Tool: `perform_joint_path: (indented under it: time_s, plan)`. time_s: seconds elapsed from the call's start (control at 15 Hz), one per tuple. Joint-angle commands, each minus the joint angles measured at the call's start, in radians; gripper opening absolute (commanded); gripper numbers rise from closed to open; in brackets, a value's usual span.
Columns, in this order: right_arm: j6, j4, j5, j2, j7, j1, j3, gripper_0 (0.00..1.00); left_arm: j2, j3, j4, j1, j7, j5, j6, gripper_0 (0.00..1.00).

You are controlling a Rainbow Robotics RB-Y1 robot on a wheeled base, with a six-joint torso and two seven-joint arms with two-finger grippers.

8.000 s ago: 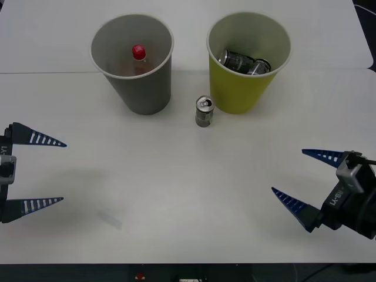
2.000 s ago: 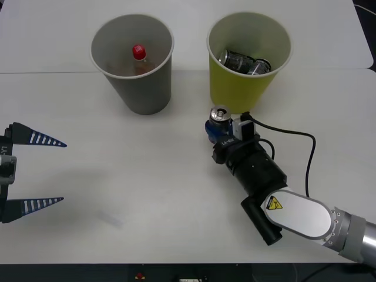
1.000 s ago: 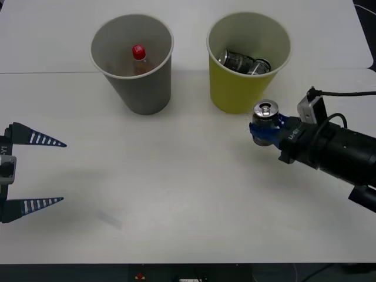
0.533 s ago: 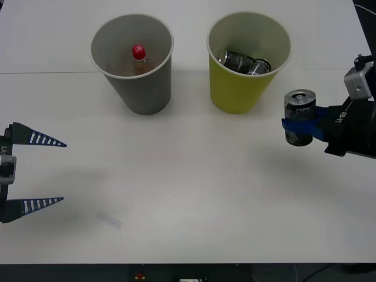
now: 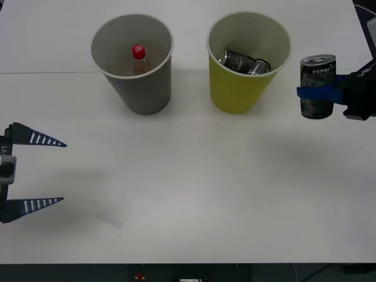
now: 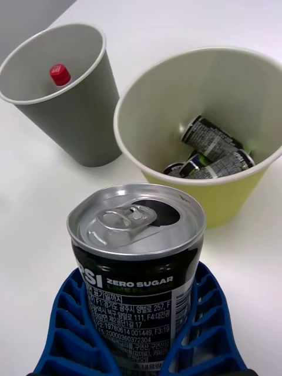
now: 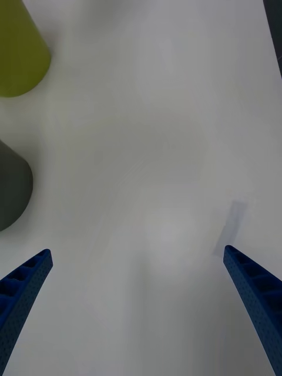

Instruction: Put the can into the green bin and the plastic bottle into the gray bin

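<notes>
My right gripper [image 5: 317, 94] is shut on a dark can [image 5: 318, 86] with a shiny top, held upright in the air to the right of the green bin [image 5: 248, 61]. In the right wrist view the can [image 6: 138, 258] sits between the blue fingers [image 6: 205, 317], with the green bin [image 6: 202, 126] and the gray bin [image 6: 64, 94] beyond it. Cans [image 5: 244, 61] lie inside the green bin. The plastic bottle [image 5: 138, 59], red-capped, stands inside the gray bin [image 5: 133, 61]. My left gripper [image 5: 35, 171] waits open at the table's left edge.
A white table [image 5: 188, 188] spreads between the bins and the robot. A faint pale mark [image 7: 232, 226] lies on it near my left gripper. A seam [image 5: 35, 73] crosses the table behind the bins.
My right gripper has carried the can up and to the right, from the table in front of the green bin to a raised spot at that bin's right side. The left arm stayed still.
</notes>
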Motion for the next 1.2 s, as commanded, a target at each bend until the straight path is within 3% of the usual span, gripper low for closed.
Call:
perform_joint_path:
  time_s: [0.07,0.27,0.73,1.2]
  plan:
    - [-0.111,0.095,0.011,-0.005,-0.002,-0.144,0.008,0.0,0.0,0.0,0.0,0.0,0.0,0.0,0.0,1.0]
    - [-0.166,0.23,0.023,-0.024,-0.002,-0.312,0.077,0.0,0.0,0.0,0.0,0.0,0.0,0.0,0.0,1.0]
    - [-0.169,0.579,0.092,-0.024,-0.002,-0.673,0.335,0.0,0.0,0.0,0.0,0.0,0.0,0.0,0.0,1.0]
    - [-0.171,0.879,0.246,0.101,-0.002,-0.926,0.516,0.0,0.0,0.0,0.0,0.0,0.0,0.0,0.0,1.0]
